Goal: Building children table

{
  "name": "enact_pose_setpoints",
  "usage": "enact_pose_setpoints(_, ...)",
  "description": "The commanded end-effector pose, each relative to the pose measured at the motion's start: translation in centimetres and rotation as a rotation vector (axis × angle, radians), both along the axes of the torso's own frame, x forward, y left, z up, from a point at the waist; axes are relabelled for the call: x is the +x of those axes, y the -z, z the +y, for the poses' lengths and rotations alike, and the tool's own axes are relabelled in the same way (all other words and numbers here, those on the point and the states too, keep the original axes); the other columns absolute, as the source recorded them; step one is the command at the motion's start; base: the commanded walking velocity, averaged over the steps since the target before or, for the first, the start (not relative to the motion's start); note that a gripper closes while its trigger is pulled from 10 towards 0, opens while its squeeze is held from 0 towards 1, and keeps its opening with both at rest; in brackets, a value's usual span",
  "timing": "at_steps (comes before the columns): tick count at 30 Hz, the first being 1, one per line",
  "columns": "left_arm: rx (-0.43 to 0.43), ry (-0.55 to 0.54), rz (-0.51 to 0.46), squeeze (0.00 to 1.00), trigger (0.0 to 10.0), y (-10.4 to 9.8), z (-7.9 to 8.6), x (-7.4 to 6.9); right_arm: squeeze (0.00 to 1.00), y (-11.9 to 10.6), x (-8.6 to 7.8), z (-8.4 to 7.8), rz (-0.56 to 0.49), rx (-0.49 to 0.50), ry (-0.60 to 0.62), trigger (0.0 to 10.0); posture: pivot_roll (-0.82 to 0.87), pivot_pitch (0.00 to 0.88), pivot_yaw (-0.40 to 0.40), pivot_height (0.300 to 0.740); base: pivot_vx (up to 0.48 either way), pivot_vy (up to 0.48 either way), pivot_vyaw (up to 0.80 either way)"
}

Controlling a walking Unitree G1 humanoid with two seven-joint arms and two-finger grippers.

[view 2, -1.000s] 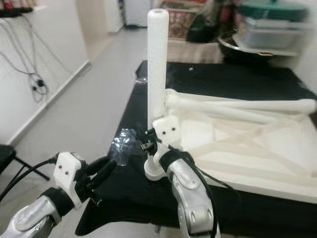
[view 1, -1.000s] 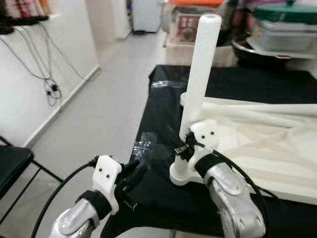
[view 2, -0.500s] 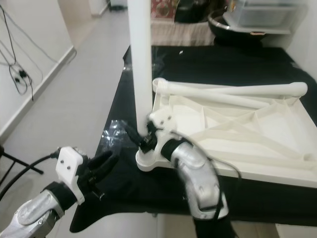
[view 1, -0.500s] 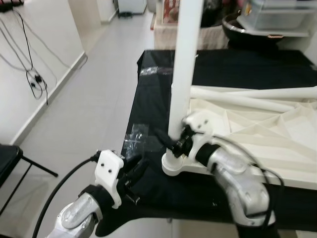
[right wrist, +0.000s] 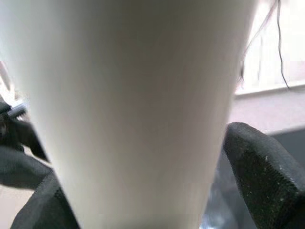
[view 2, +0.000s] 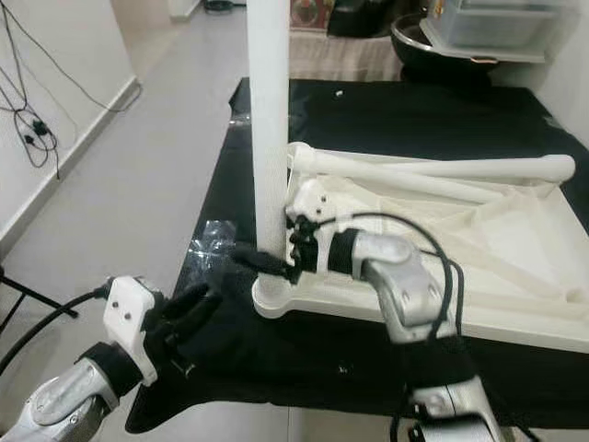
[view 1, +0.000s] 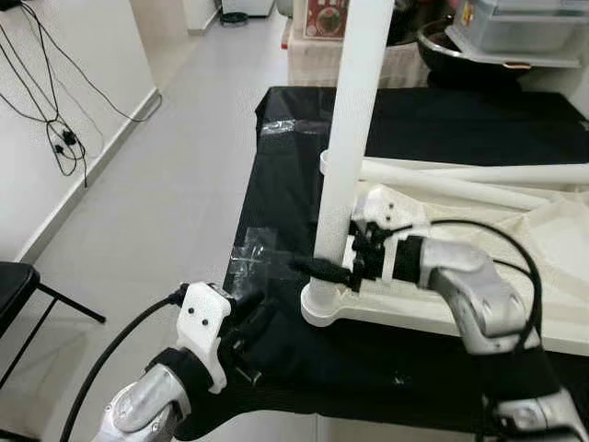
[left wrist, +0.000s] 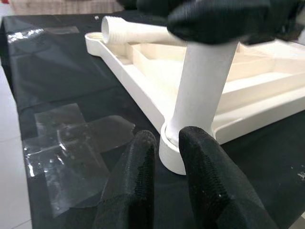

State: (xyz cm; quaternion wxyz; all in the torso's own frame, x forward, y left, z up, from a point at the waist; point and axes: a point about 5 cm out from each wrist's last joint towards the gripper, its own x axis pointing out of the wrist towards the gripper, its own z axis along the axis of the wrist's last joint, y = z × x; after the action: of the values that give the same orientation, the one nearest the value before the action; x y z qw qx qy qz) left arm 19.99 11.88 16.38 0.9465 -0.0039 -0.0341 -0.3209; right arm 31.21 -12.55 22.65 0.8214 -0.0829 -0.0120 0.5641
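Since a second ago the right gripper [view 1: 339, 270] has been swung round so the upright white table leg [view 1: 354, 138] is reached from the side, fingers straddling its lower part. Nearest, the left gripper [view 2: 184, 318] is held over the black cloth [view 1: 285, 198], fingers slightly parted and empty. The leg is seated in the corner socket of the upside-down tabletop [view 1: 515, 267]; if twisted off-axis, it'd probably cross-thread.

Upside-down tabletop [view 1: 479, 267] lies on the desk [view 1: 294, 198], centre-right of frame. One leg [view 1: 354, 120] stands upright in its near-left corner, another leg [view 1: 460, 177] lies flat along the far edge. Chair [view 1: 18, 295] sits lower left.
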Motion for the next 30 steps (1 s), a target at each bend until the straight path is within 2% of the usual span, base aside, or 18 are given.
enact_pose_setpoints(1,-0.005,-0.009,0.011,0.0,10.0,0.0,0.2,-0.2,0.0,-0.4,0.0,0.0,0.003,0.04,-0.044,10.0,0.05,0.165,-0.02,0.74,0.0,0.0,0.0)
enact_pose_setpoints(3,-0.004,-0.009,0.012,0.0,10.0,0.0,0.2,-0.2,0.0,-0.6,0.0,0.0,0.003,0.045,-0.071,10.0,0.05,0.166,-0.015,0.74,0.0,0.0,0.0)
enact_pose_setpoints(4,-0.004,-0.005,0.012,0.0,10.0,0.0,0.1,-0.2,0.0,-0.9,-0.1,0.0,0.0,0.047,-0.088,1.6,0.05,0.166,-0.015,0.74,0.0,0.0,0.0)
enact_pose_setpoints(6,-0.005,-0.002,0.013,0.0,10.0,0.0,0.0,-0.2,0.0,-1.1,-0.1,-0.1,0.002,0.055,-0.105,1.6,0.05,0.165,-0.015,0.74,0.0,0.0,0.0)
enact_pose_setpoints(7,-0.005,0.0,0.013,0.0,10.0,0.0,0.0,-0.2,0.0,-1.2,-0.1,-0.2,0.004,0.058,-0.119,0.0,0.04,0.163,-0.013,0.74,0.0,0.0,0.0)
enact_pose_setpoints(12,-0.005,0.001,0.012,0.0,10.0,0.0,0.0,-0.1,0.0,-1.1,-0.3,-0.3,0.009,0.061,-0.149,0.0,0.04,0.16,-0.014,0.74,0.0,0.0,0.0)
enact_pose_setpoints(18,-0.005,0.002,0.012,0.0,10.0,-0.1,0.0,0.0,0.0,-0.1,-1.0,-0.9,0.027,0.064,-0.09,0.0,0.04,0.164,-0.012,0.74,0.0,0.0,0.0)
enact_pose_setpoints(20,-0.005,0.001,0.013,0.0,10.0,-0.1,0.1,0.0,0.0,1.2,-1.6,-0.8,0.04,0.073,0.052,0.0,0.03,0.165,-0.013,0.74,0.0,0.0,0.0)
enact_pose_setpoints(21,-0.005,0.001,0.013,0.0,10.0,-0.1,0.1,0.0,0.0,1.2,-1.6,-0.8,0.04,0.073,0.052,0.0,0.03,0.165,-0.013,0.74,0.0,0.0,0.0)
enact_pose_setpoints(22,-0.004,0.001,0.014,0.0,10.0,-0.1,0.1,0.1,0.0,2.1,-1.6,-0.2,0.046,0.13,0.257,0.0,0.03,0.166,-0.015,0.74,0.0,0.0,0.0)
enact_pose_setpoints(24,-0.004,0.001,0.014,0.0,10.0,-0.1,0.1,0.1,0.0,2.1,-1.6,-0.2,0.046,0.13,0.257,0.0,0.03,0.166,-0.015,0.74,0.0,0.0,0.0)
enact_pose_setpoints(25,-0.001,0.006,0.014,0.0,10.0,0.0,0.1,0.2,0.0,3.7,-1.6,-0.6,0.011,0.054,0.655,0.0,0.02,0.166,-0.013,0.74,0.0,0.0,0.0)
enact_pose_setpoints(26,-0.001,0.006,0.014,0.0,10.0,0.0,0.1,0.2,0.0,3.7,-1.6,-0.6,0.011,0.054,0.655,0.0,0.02,0.166,-0.013,0.74,0.0,0.0,0.0)
enact_pose_setpoints(27,0.0,0.012,0.011,0.0,10.0,0.0,0.0,0.4,0.0,4.5,-2.9,0.3,-0.023,0.023,0.831,0.0,0.01,0.156,-0.012,0.74,0.0,0.0,0.0)
enact_pose_setpoints(28,0.0,0.012,0.011,0.0,10.0,0.0,0.0,0.4,0.0,4.5,-2.9,0.3,-0.023,0.023,0.831,0.0,0.01,0.156,-0.012,0.74,0.0,0.0,0.0)
enact_pose_setpoints(29,-0.005,0.016,0.007,0.0,10.0,-0.1,-0.2,0.5,0.0,4.7,-3.8,1.2,-0.044,0.024,0.904,0.0,0.0,0.159,-0.003,0.74,0.0,0.0,0.0)
enact_pose_setpoints(30,-0.005,0.016,0.007,0.0,10.0,-0.1,-0.2,0.5,0.0,4.7,-3.8,1.2,-0.044,0.024,0.904,0.0,0.0,0.159,-0.003,0.74,0.0,0.0,0.0)
